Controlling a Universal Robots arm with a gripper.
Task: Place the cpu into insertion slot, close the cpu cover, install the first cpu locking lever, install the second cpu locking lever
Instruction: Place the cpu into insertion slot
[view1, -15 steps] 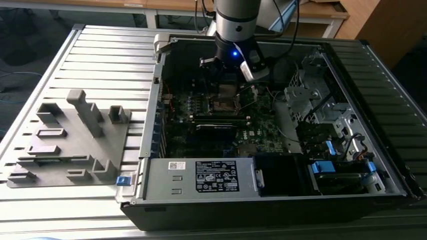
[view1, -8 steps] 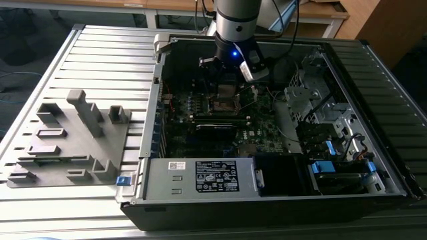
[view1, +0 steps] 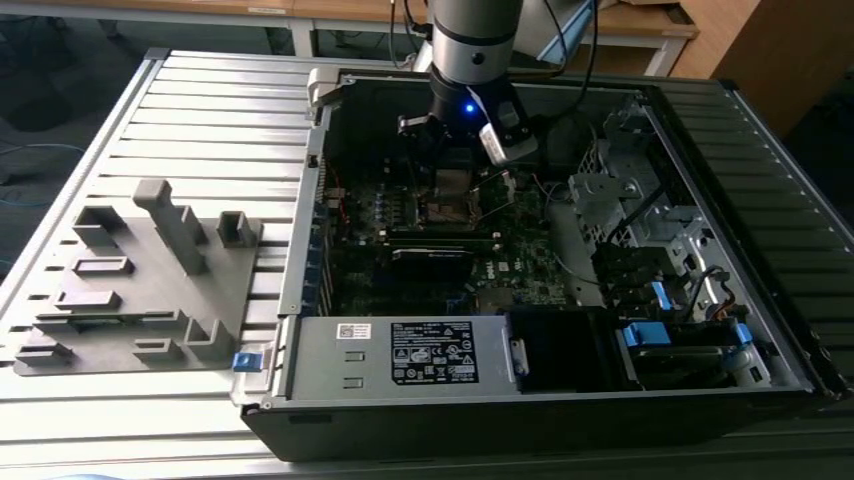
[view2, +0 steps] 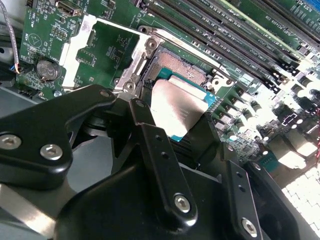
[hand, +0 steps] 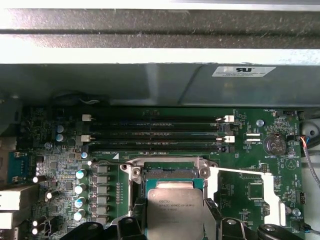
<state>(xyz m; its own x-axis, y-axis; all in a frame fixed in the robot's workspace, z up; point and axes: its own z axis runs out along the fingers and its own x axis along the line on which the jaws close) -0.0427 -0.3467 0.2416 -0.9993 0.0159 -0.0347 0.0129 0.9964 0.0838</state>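
I see my grey cylindrical arm (view1: 473, 40) hanging straight down at the far middle, its black metal gripper (view1: 454, 168) low, fingers (view2: 150, 140) clamped on the small flat grey square cpu (view2: 172, 100).

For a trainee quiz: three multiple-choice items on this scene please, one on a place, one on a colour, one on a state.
1. Where is the cpu? A on the grey tray; B held in the pincer over the insertion slot; C on the power supply box.
2. The motherboard is: A green; B red; C white.
3. The insertion slot is: A fully hidden; B open, contacts showing; C missing.
Key: 1 B, the pincer grips its sides; 2 A, green board surrounds the slot; 3 B, contacts show beyond the cpu.
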